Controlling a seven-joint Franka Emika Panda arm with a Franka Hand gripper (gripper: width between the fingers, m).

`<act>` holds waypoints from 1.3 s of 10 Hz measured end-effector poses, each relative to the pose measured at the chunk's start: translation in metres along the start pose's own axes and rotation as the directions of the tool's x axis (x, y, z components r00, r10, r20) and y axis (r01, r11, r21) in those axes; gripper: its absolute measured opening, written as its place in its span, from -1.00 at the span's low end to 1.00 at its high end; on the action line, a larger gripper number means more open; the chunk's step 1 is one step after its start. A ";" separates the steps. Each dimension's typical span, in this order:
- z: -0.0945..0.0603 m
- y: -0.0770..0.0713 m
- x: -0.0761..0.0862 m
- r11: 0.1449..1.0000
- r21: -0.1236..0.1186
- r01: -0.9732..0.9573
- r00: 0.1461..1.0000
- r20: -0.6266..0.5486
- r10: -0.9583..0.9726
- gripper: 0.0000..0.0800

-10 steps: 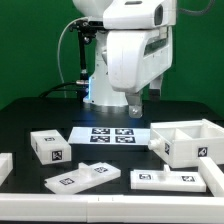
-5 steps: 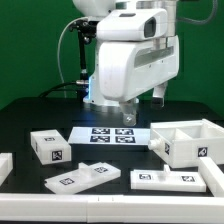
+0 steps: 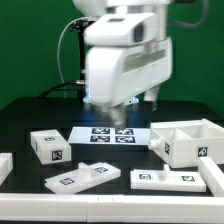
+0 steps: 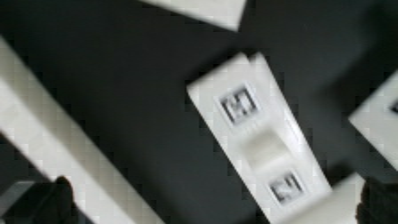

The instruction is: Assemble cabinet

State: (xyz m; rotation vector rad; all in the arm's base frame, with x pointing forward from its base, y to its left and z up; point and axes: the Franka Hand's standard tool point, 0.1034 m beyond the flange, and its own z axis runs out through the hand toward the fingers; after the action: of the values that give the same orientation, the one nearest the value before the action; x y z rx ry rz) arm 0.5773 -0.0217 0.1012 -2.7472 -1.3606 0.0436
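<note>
Zero parts held — gripper [image 3: 128, 103] hovers near the right-hand two-tag panel, jaws spread wide; cabinet [image 3: 185, 148] sits at the exterior view's right. Best to settle first, then square the jaws across the two-tag panel [image 4: 263, 140] on its narrow width before descending.

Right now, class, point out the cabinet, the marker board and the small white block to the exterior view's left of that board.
cabinet [image 3: 180, 147]: exterior view, on its white front wall.
marker board [image 3: 84, 134]: exterior view, on its bare end.
small white block [image 3: 46, 141]: exterior view, on its top face.
</note>
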 end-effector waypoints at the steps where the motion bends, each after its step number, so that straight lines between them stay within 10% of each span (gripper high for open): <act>1: 0.007 0.009 -0.008 1.000 0.012 -0.003 1.000 0.007 0.003 1.00; 5: 0.010 0.009 -0.006 1.000 0.008 -0.015 1.000 -0.001 0.015 1.00; 7: 0.037 0.025 -0.027 0.997 -0.033 -0.074 0.997 -0.028 0.074 1.00; 13: 0.073 0.029 -0.053 0.996 -0.007 -0.085 0.996 -0.030 0.085 1.00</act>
State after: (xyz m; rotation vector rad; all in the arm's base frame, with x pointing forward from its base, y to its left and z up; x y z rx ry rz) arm 0.5635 -0.0772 0.0258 -2.7999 -1.2390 0.0026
